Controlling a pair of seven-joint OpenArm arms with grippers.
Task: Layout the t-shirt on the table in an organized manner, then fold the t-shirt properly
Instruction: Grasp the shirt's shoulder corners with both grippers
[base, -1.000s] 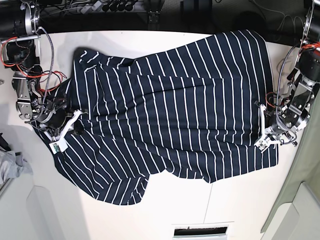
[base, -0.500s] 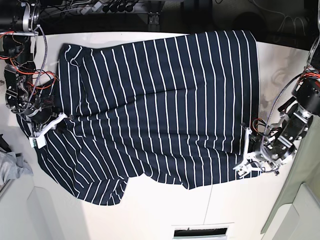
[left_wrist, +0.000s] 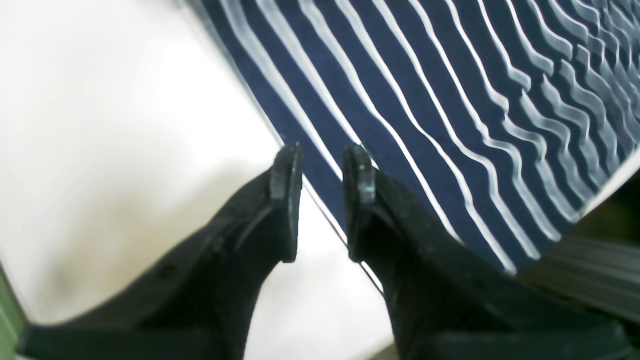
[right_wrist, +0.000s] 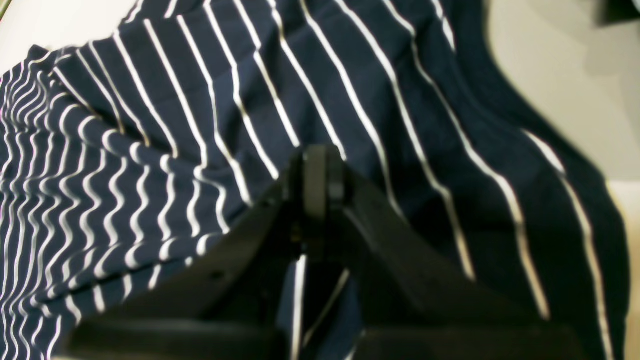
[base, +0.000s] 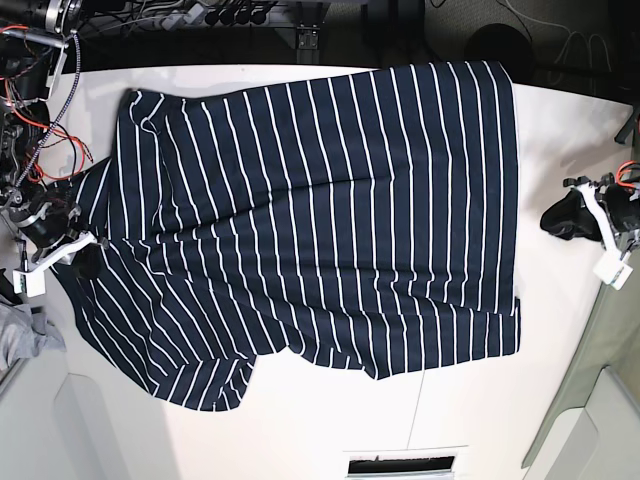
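While t-shirt (base: 320, 210) lies spread over upper bench (base: 330, 420), right hand (right_wrist: 317, 175) pinches sleeve at frame left; left hand (left_wrist: 320, 165) parted, empty, frame right; risk: one-sided pull skews hem, rumples lower-left sleeve.

Surface: the table (base: 560, 140), white and smooth, with rounded corners, filling most of the base view.
Seam: a thin dark line runs from the middle toward 6 o'clock.
On it: the t-shirt (base: 320, 210), dark navy with thin white stripes, spread flat from 9 to 3 o'clock.
Shirt edge: reaches the table's 12 o'clock rim.
Bare areas: at 3 and 6 o'clock.
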